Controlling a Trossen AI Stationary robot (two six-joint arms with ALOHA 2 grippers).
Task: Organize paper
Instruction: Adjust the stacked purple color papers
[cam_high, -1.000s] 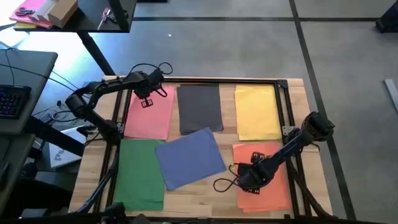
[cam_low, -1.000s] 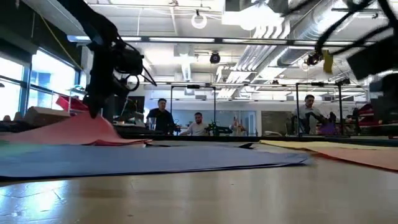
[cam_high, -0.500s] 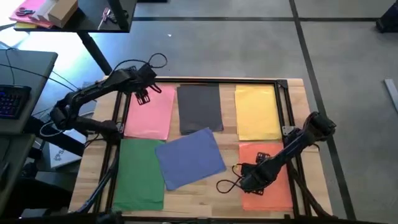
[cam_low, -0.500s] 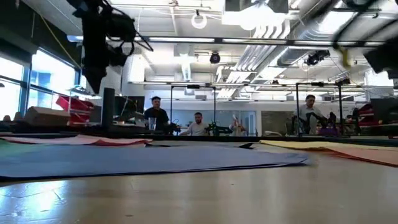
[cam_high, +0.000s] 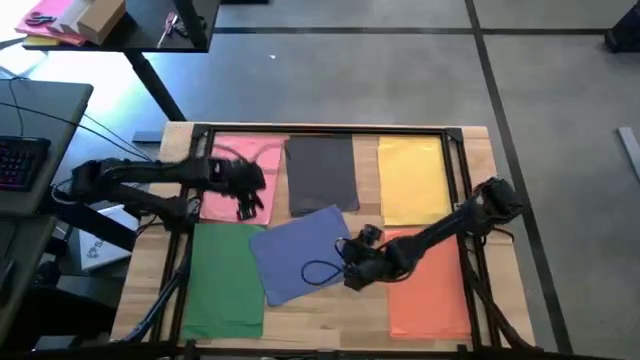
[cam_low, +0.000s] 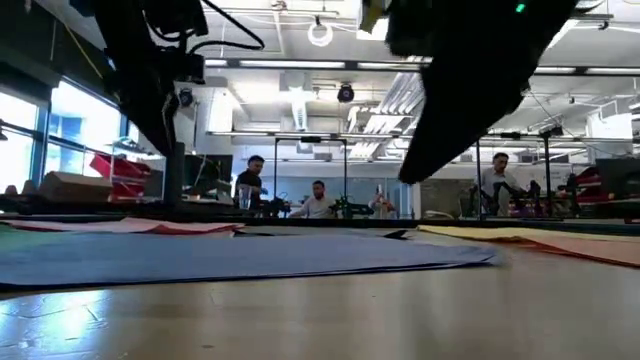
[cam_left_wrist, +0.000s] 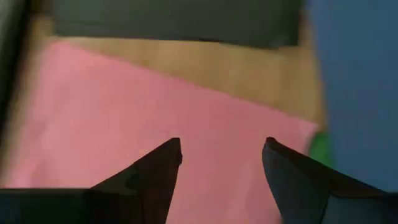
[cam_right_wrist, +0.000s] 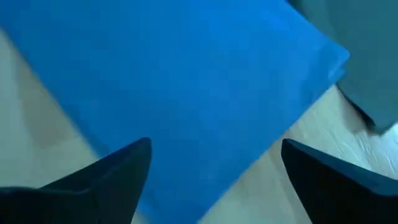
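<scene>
Paper lies in a loose grid on the bench (cam_high: 330, 315): going left to right, pink (cam_high: 240, 180) over green (cam_high: 222, 280), then grey (cam_high: 321, 172) with blue (cam_high: 308, 250) skewed below it and overlapping grey's near edge, then yellow (cam_high: 414, 178) over orange (cam_high: 428, 290). Our left gripper (cam_high: 250, 205) hangs over pink's near right corner, fingers (cam_left_wrist: 158, 171) apart and holding nothing. Our right gripper (cam_high: 352, 268) hovers at blue's right edge, fingers (cam_right_wrist: 112, 177) wide apart, also empty. Blue looks like the one to square up, so we judge that the step in hand. To do it well we would come down flat on blue alone, clear of grey, press lightly and turn it gently so that the thin sheet slides rather than buckles, until its edges run parallel with green and orange
</scene>
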